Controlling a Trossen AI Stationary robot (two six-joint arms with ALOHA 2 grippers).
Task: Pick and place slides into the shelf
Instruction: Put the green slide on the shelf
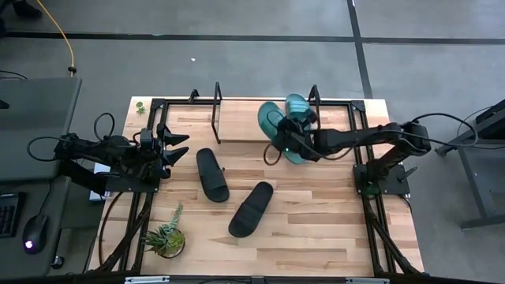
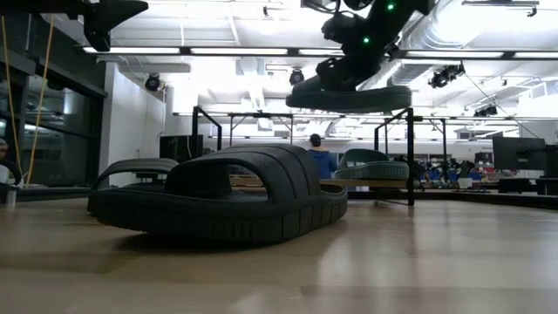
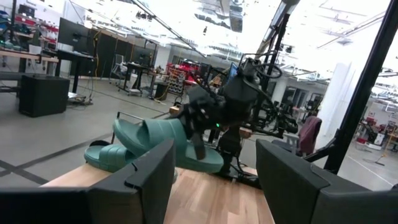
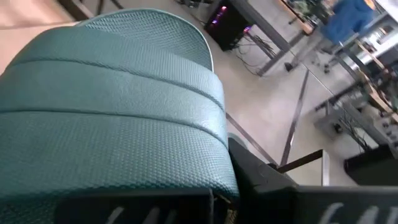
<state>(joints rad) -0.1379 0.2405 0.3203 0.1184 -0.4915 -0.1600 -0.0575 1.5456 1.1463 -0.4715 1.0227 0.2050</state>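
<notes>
The wooden surface (image 1: 316, 237) carries the shelf (image 1: 237, 126) along its far edge, a light board between black wire brackets. On that board 1 teal slide (image 1: 298, 105) already rests near the right-hand bracket. A 2nd teal slide (image 1: 276, 126) hangs in the air above the shelf, clamped in the right pincer (image 1: 293, 142), whose fingers are closed on it. 2 black slides (image 1: 211, 174) lie near the middle of the surface, a little apart, not yet moved. The left pincer (image 1: 175, 148) waits at the left side, fingers spread and empty. The step in hand looks like placing the 2nd slide; the next move likely calls for lowering it onto the board beside the first, then releasing.
</notes>
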